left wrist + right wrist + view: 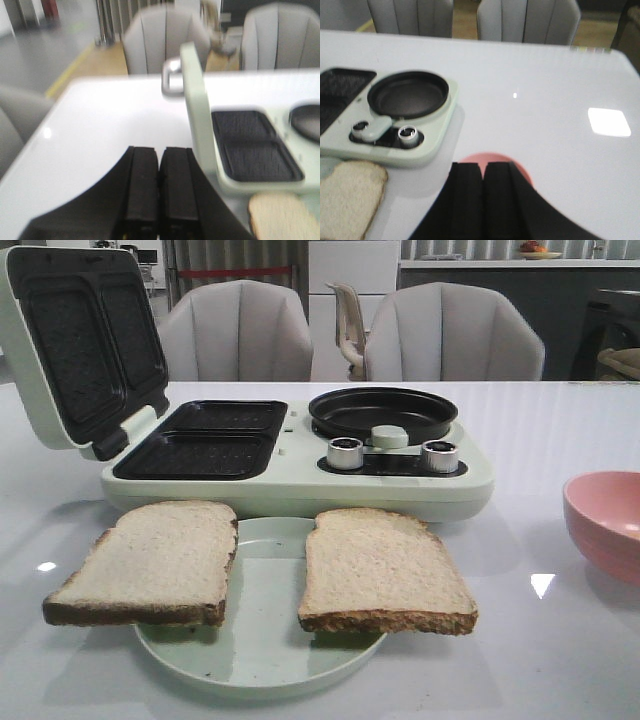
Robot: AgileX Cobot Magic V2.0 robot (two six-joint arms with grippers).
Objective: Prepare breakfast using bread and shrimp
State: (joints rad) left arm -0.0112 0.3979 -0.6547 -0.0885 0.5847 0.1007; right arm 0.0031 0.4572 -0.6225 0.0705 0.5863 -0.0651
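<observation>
Near the front edge of the white worktop (560, 420) sits a pale green plate (260, 650), with 2 slices of bread on it. Left slice (150, 562) hangs way over the plate's left rim, right slice (382, 570) pokes out past the right rim, and there's a bare strip of plate between them, so they're not touching. Both have brown crust along the front.

Right behind the plate is a pale green breakfast maker (300, 465). Its lid (80, 340) is flipped up toward the left edge, showing 2 dark grill plates (205, 440), and a round black pan (382, 412) sits on the right half with 2 silver knobs (345, 453) in front of it.

A pink bowl (605, 522) is over by the right edge, well apart from the plate. Can't make out any shrimp in these views, the bowl's inside isn't visible.

Left gripper (159, 185) has its fingers pressed together, holding nothing, just left of the raised lid. Right gripper (484, 192) is the same deal, fingers together and empty, hovering above the pink bowl.
</observation>
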